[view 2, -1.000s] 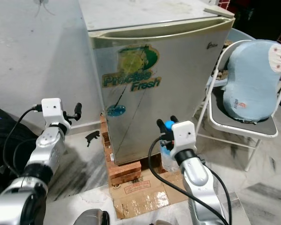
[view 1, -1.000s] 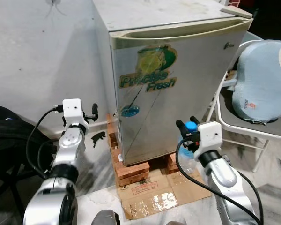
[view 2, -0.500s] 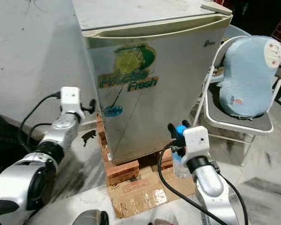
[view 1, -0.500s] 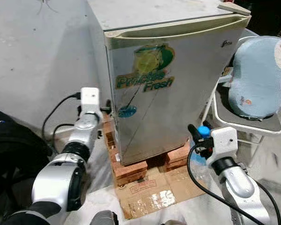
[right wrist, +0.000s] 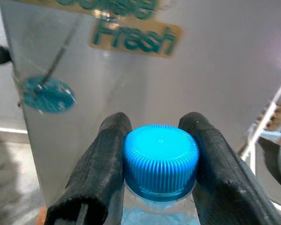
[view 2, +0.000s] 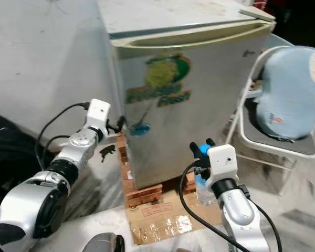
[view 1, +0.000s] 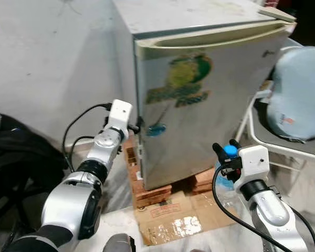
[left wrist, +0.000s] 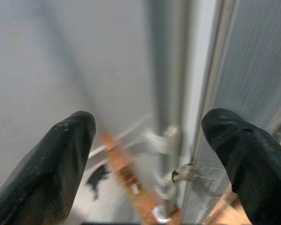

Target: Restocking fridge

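Right gripper (right wrist: 160, 154) clenched on the blue ribbed cap of a clear plastic bottle (right wrist: 160, 151), closed silver fridge (view 1: 199, 100) just beyond its fingertips, left gripper (left wrist: 150, 140) spread wide, fingers apparently straddling the door's side edge.

Both arms are silver metal in rounded segments with black bands at the joints. Each wrist carries a boxy white camera housing, and a thin black cable loops from it back along the arm. The left end effector (left wrist: 145, 154) has two long matte black fingers with blunt, scuffed tips; the right end effector (right wrist: 160, 159) has the same thick black fingers.
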### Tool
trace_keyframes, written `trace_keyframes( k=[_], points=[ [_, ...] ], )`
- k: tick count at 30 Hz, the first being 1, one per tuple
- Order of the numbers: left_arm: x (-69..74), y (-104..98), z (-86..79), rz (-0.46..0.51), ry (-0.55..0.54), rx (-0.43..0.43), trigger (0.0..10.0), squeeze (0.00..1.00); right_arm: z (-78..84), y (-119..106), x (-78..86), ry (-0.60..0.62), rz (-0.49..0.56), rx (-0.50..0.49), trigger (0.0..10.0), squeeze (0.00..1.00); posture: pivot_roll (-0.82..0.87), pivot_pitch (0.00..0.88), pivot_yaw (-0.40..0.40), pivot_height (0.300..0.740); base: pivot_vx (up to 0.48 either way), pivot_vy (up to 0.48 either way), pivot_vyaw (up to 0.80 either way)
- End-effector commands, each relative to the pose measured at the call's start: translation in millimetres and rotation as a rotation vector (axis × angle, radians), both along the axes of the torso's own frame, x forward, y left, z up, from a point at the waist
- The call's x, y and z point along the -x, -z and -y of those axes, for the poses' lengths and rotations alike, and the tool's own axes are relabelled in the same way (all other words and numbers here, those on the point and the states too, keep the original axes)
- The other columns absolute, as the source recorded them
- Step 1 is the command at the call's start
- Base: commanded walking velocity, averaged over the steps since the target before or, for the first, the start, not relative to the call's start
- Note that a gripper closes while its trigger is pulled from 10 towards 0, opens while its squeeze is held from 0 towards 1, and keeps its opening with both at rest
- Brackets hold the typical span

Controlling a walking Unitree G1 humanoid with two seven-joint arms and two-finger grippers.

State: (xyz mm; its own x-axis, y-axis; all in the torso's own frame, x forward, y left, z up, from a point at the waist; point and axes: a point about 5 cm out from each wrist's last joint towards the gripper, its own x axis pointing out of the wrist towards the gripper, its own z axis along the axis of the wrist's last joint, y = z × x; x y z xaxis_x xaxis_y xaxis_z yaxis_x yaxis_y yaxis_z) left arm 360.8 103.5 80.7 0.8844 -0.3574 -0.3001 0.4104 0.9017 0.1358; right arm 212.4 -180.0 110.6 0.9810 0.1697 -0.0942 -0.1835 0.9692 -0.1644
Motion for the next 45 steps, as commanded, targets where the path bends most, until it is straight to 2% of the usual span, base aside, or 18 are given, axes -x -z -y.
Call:
trace_keyframes(
  k=[1, 2, 3, 4, 6, 7, 10, 20, 21, 23, 25, 29, 40, 41, 45],
  points=[
    [18.9, 7.1, 52.4, -0.037, 0.317, 0.039, 10.0, 0.00, 1.4, -8.0, -1.9, 0.008, 0.031, -0.003, 10.0, 0.00, -0.15, 0.000, -0.008, 0.740, 0.000, 0.000, 0.00],
    [20.0, 7.1, 54.2, -0.039, 0.336, 0.048, 10.0, 0.00, 1.4, -7.9, -1.9, 0.010, 0.030, -0.003, 10.0, 0.00, -0.15, 0.000, -0.008, 0.740, 0.000, 0.000, 0.00],
    [27.1, 8.8, 61.6, -0.037, 0.437, 0.052, 10.0, 0.00, 2.4, -6.3, -2.2, 0.032, 0.024, 0.001, 10.0, 0.00, -0.15, 0.000, -0.008, 0.740, 0.000, 0.000, 0.00],
    [30.9, 9.6, 65.1, -0.034, 0.487, 0.052, 10.0, 0.00, 3.3, -5.2, -2.4, 0.047, 0.021, 0.007, 10.0, 0.00, -0.14, 0.000, -0.007, 0.740, 0.000, 0.000, 0.00],
    [41.1, 11.1, 72.7, -0.016, 0.591, 0.051, 10.0, 0.00, 10.8, 0.0, -2.7, 0.129, 0.002, 0.048, 10.0, 0.00, -0.13, 0.000, -0.004, 0.740, 0.000, 0.000, 0.00],
    [47.4, 10.7, 76.7, 0.012, 0.640, 0.050, 10.0, 0.00, 18.4, 4.7, -2.0, 0.210, -0.018, 0.074, 10.0, 0.00, -0.12, 0.000, -0.002, 0.740, 0.000, 0.000, 0.00],
    [52.0, 7.3, 81.4, 0.042, 0.665, 0.082, 10.0, 0.00, 31.7, 10.4, 1.0, 0.342, -0.045, 0.069, 10.0, 0.00, -0.11, 0.000, -0.002, 0.740, 0.000, 0.000, 0.00],
    [57.4, -2.3, 91.8, 0.084, 0.701, 0.145, 10.0, 0.00, 43.8, 26.4, 6.9, 0.495, -0.129, 0.083, 10.0, 0.00, -0.09, 0.000, 0.017, 0.740, 0.000, -0.106, -0.59],
    [59.8, -6.0, 96.9, 0.097, 0.731, 0.144, 10.0, 0.00, 47.9, 31.0, 11.0, 0.552, -0.160, 0.082, 10.0, 0.00, -0.09, 0.000, 0.020, 0.740, 0.000, -0.360, -0.80],
    [60.3, -7.3, 98.0, 0.097, 0.740, 0.148, 10.0, 0.00, 48.1, 32.3, 11.5, 0.566, -0.168, 0.081, 10.0, 0.00, -0.09, 0.000, 0.030, 0.740, 0.000, -0.366, -0.80],
    [62.3, -11.3, 106.5, 0.106, 0.781, 0.141, 10.0, 0.00, 51.7, 35.8, 14.1, 0.616, -0.188, 0.070, 10.0, 0.00, -0.10, 0.000, 0.039, 0.740, 0.000, -0.390, -0.79],
    [65.1, -15.3, 117.8, 0.115, 0.829, 0.134, 10.0, 0.00, 52.1, 36.8, 16.6, 0.648, -0.193, 0.060, 10.0, 0.00, -0.10, 0.000, 0.053, 0.740, 0.000, -0.390, -0.62],
    [70.9, -25.1, 147.0, 0.126, 0.916, 0.129, 10.0, 0.00, 46.1, 41.0, 24.5, 0.680, -0.213, 0.028, 10.0, 0.00, -0.13, 0.000, 0.091, 0.740, 0.000, -0.391, 0.00],
    [71.9, -28.6, 153.9, 0.135, 0.928, 0.127, 10.0, 0.00, 46.1, 41.0, 23.9, 0.683, -0.214, 0.026, 10.0, 0.00, -0.13, 0.000, 0.095, 0.740, 0.000, 0.000, 0.00],
    [73.2, -33.7, 162.5, 0.158, 0.934, 0.130, 10.0, 0.00, 45.7, 41.0, 23.2, 0.685, -0.213, 0.025, 10.0, 0.00, -0.13, 0.000, 0.095, 0.740, 0.000, 0.000, 0.00]
  ],
)
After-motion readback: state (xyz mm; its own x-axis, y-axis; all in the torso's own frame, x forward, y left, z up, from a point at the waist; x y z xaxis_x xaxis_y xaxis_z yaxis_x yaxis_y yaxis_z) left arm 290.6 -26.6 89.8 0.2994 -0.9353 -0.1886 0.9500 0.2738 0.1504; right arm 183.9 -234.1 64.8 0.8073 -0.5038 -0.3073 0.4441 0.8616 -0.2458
